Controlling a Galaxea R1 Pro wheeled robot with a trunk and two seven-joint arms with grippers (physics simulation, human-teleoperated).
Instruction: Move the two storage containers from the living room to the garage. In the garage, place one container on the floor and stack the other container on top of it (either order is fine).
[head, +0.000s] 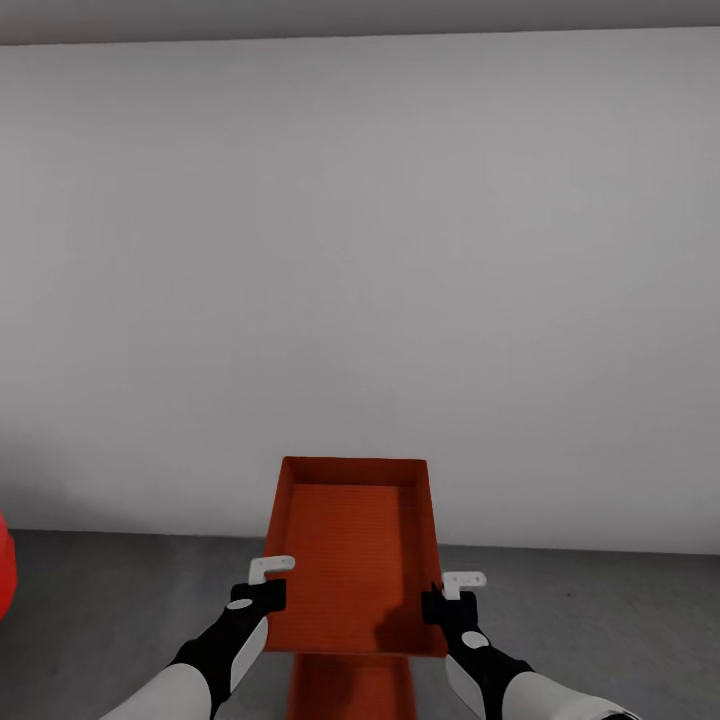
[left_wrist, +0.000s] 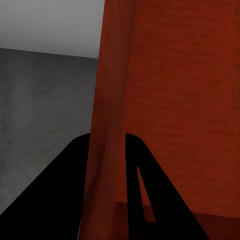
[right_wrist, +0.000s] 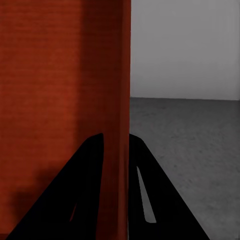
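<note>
Two grippers, left gripper (head: 268, 582) and right gripper (head: 452, 590), clench our upper container (head: 352, 550); we should lower it level, squarely over the lower container (head: 350, 690).

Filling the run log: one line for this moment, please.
place: garage, white wall ahead | left pincer: shut on upper container wall | right pincer: shut on opposite wall | lower container: directly beneath | floor: concrete

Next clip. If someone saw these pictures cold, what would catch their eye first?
The red-orange storage container held up in the middle of the head view, bright against the plain white wall. The left gripper and right gripper each pinch one of its long side walls, the thin wall between the fingers in both wrist views. Below it, a second red-orange container shows at the bottom edge, with a glossy red shape at far left over the grey concrete floor.
</note>
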